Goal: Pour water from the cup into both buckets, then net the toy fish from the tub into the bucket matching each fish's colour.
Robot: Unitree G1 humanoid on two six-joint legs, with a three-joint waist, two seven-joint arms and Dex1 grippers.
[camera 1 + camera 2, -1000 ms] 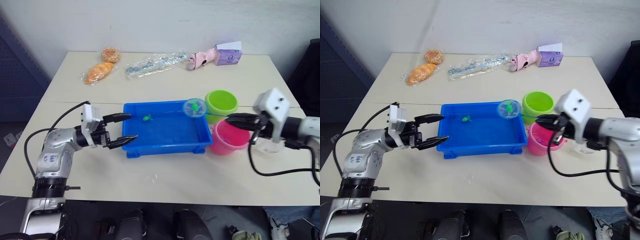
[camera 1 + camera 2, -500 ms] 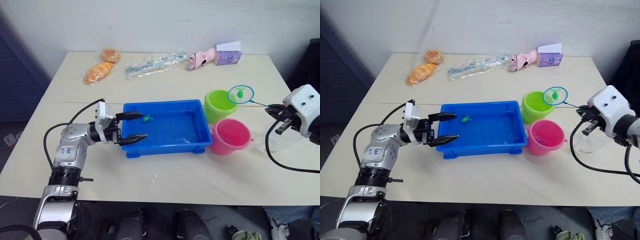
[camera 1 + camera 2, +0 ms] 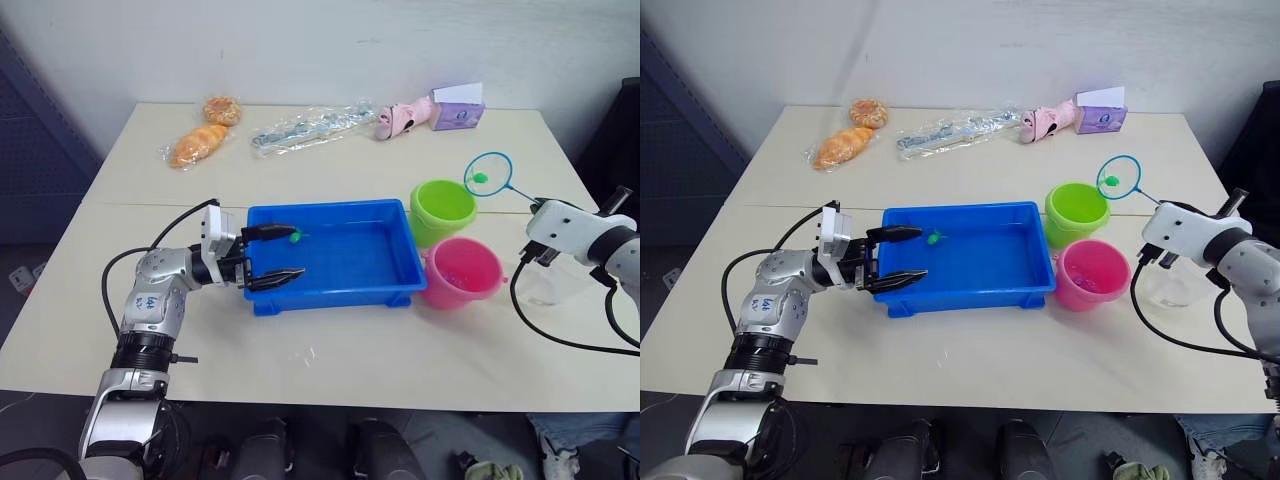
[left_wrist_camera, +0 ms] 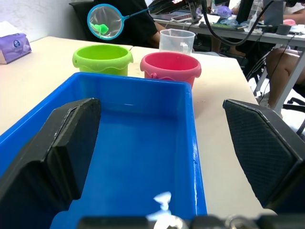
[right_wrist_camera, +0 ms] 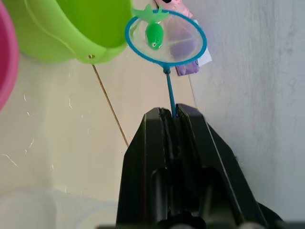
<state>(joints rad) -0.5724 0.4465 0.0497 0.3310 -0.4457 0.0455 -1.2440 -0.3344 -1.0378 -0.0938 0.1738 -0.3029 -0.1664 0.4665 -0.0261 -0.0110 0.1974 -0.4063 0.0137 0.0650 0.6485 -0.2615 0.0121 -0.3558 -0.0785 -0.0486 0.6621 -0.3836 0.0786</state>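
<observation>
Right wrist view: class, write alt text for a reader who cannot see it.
The right gripper holds the net by its thin handle, fingers shut on it, with a green toy fish lying in the mesh. The hoop is beside the lime green bucket, above the pale table.

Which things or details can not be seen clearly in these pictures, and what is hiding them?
- Water level in the lime green plastic bucket: head views, too small to tell.
- Contents of the pink plastic bucket: left wrist view, its wall hides the inside.
- Transparent plastic measuring cup: head views, partly behind the right arm.
- Floor of the shallow blue plastic tub: left wrist view, near end behind the left claw.
</observation>
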